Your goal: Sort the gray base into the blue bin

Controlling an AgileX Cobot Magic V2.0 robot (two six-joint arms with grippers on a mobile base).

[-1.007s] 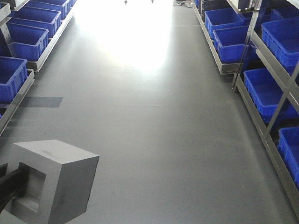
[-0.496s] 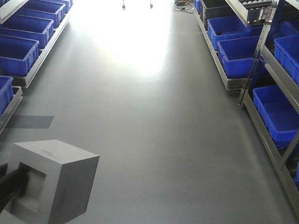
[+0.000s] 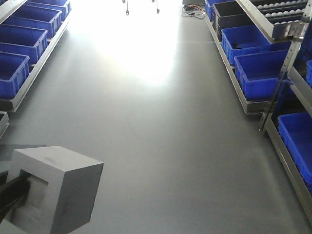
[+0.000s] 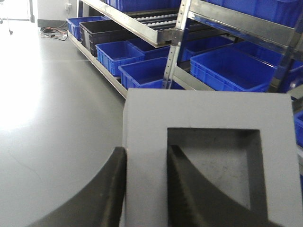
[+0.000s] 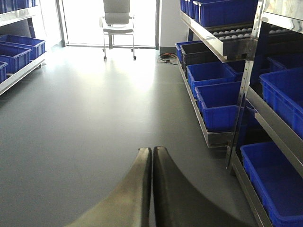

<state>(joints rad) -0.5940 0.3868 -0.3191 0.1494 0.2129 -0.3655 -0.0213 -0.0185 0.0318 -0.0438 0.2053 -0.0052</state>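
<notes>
While left gripper point(image 4: 146, 158) pinches one wall of the gray block point(image 4: 203, 111) (finger inside its recess) | blue bin point(image 3: 259, 87) lies ahead, rightward | right gripper point(image 5: 152, 153) closed, empty.

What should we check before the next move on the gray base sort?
1. Grip: left gripper fingers pinch one wall of the gray base, one outside, one in the recess. Ok.
2. Spare arm: right gripper shut, nothing held. Ok.
3. Path: floor bare nearby in the aisle. Ok.
4. Target: blue bin, many alike on racks on both sides; which one, cannot tell.
5. Release spot: gray base hangs over floor, not over a bin. Not ok.
</notes>
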